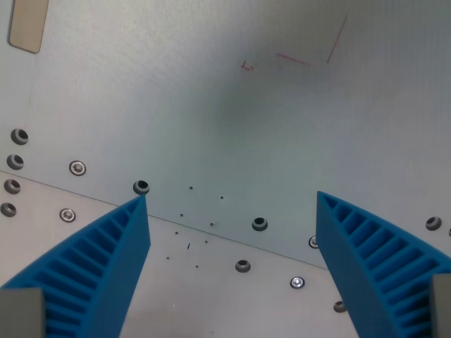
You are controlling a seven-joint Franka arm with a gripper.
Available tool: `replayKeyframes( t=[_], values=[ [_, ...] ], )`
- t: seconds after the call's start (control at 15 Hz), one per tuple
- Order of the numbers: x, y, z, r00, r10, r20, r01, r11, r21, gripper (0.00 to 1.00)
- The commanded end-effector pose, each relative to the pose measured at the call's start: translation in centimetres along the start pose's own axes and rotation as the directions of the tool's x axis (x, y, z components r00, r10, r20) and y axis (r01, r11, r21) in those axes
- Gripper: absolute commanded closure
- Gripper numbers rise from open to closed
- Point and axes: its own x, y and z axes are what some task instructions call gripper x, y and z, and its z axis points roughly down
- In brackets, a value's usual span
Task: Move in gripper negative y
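My gripper (230,201) is open, with nothing between its two blue ribbed fingers. The left finger (99,267) rises from the bottom left of the wrist view and the right finger (373,260) from the bottom right. Below them lies a pale grey metal table plate (211,105). No loose object is held or lies between the fingers.
Several screws and bolt holes (259,224) run along a seam across the plate. Red pen marks (303,53) sit at the upper right. A beige strip (28,24) shows at the top left corner. Small dark specks (190,243) dot the plate between the fingers.
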Motion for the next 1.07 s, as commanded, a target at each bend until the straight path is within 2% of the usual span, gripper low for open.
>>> replayKeyframes(
  t=[0.07,1.07],
  values=[
    [0.0,-0.5,-0.3,1.0,0.0,-0.005,0.0,1.0,-0.002,0.0],
    [0.0,-8.0,-0.2,1.0,0.0,-0.005,0.0,1.0,-0.002,0.0]
  ],
)
